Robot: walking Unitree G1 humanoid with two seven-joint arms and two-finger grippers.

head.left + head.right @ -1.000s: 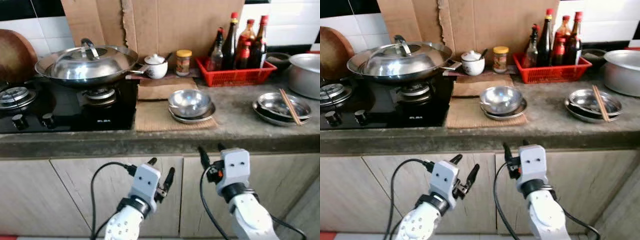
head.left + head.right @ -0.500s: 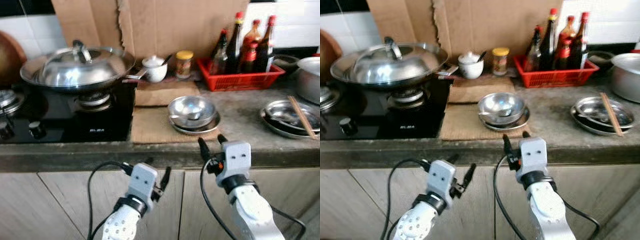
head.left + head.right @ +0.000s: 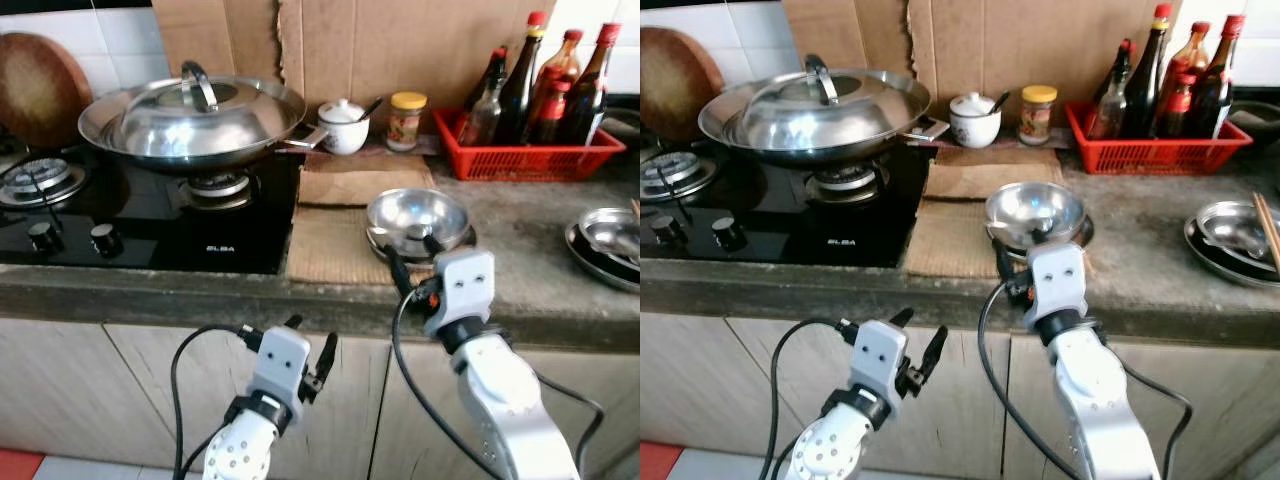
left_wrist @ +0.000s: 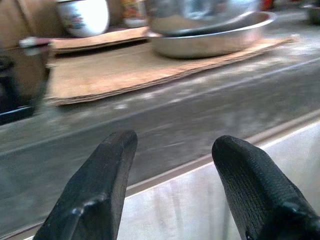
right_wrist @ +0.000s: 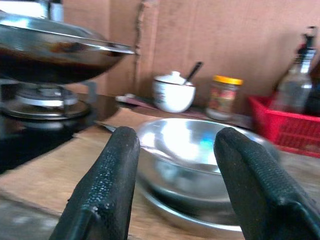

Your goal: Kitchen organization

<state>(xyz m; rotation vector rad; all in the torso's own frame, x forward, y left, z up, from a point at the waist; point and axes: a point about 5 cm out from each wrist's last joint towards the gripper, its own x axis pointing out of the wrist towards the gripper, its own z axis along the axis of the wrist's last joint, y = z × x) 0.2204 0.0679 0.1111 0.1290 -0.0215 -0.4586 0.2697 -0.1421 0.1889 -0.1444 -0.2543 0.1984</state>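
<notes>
A grey stone surface (image 3: 520,285) runs across the scene above pale wood cupboard doors (image 3: 90,390). At the robot's left, a black gas hob (image 3: 140,225) carries a wide steel wok (image 3: 190,125) under a domed lid (image 3: 185,100), and a round brown board (image 3: 40,85) leans on the tiled wall behind it. Torn cardboard (image 3: 380,40) lines the back wall; before it stand a white lidded pot (image 3: 345,125) with a spoon handle and a yellow-capped jar (image 3: 405,120). To the right, a red basket (image 3: 530,160) holds several dark sauce bottles (image 3: 520,85). Near the far right edge lies a stack of steel plates (image 3: 1230,235) with chopsticks (image 3: 1267,230) across them. A sheet of brown cardboard (image 3: 325,245) lies just beside the hob, and a shiny steel bowl (image 3: 417,215) sits in a shallow steel dish (image 5: 185,217), both on that sheet's right part, near the front edge. The bowl holds a spoon and is round and reflective. The right tool (image 3: 410,262) is raised to the surface edge just in front of the bowl, fingers (image 5: 110,185) spread apart, apart from the bowl, which shows between them in the wrist view. The left tool (image 3: 312,345) hangs lower, before the cupboard doors under the surface lip, its fingers (image 4: 100,195) also parted and holding nothing.
</notes>
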